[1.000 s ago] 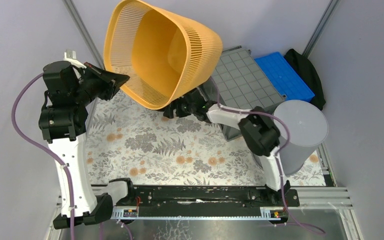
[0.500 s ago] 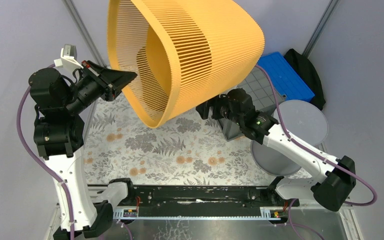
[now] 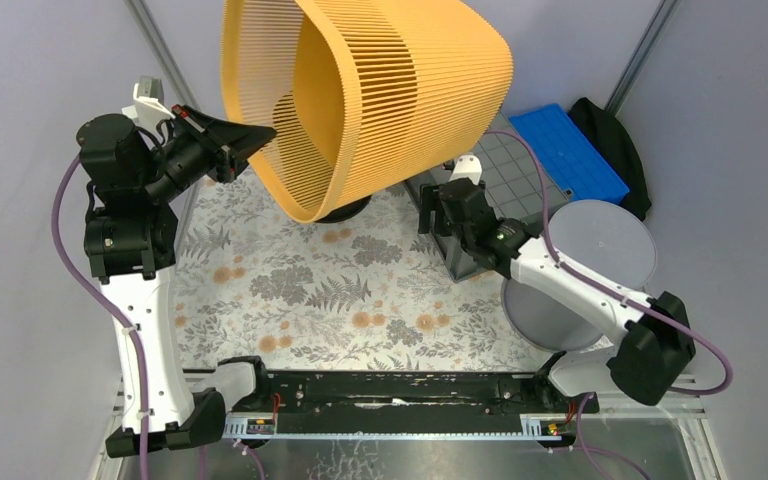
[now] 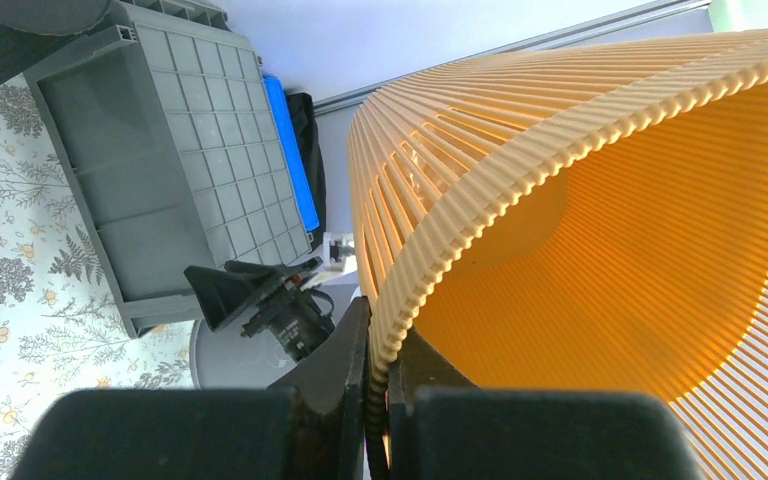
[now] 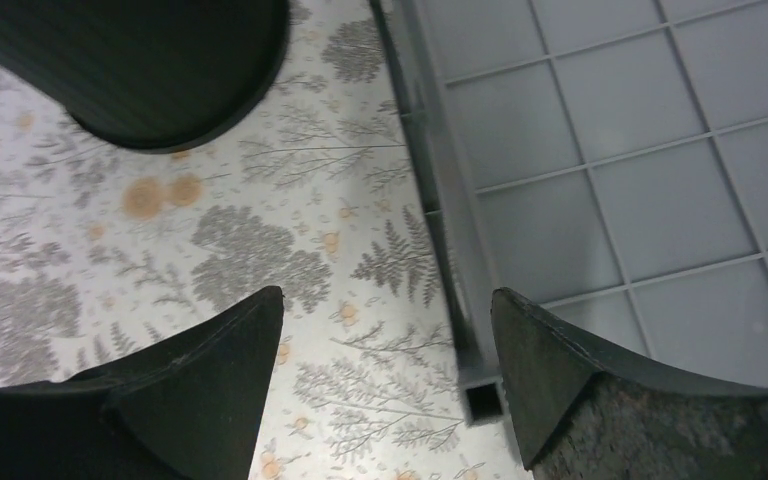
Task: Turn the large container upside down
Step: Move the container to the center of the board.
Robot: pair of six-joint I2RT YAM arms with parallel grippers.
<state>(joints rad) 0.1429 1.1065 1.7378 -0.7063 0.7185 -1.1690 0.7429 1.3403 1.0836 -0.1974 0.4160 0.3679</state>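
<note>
Top external view shows us the turning step in hand. The left gripper [image 3: 248,142] is pinched narrow on the rim of the large container [image 3: 400,100], an orange slatted basket. It hangs clear above the floral cloth [image 3: 290,290], tipped on its side with its mouth toward the left arm. The right gripper [image 5: 385,300] stands wide and empty over the edge of the grey crate [image 3: 505,165]. We judge the next move calls for rotating the mouth downward, then lowering; the single rim grip may slip.
</note>
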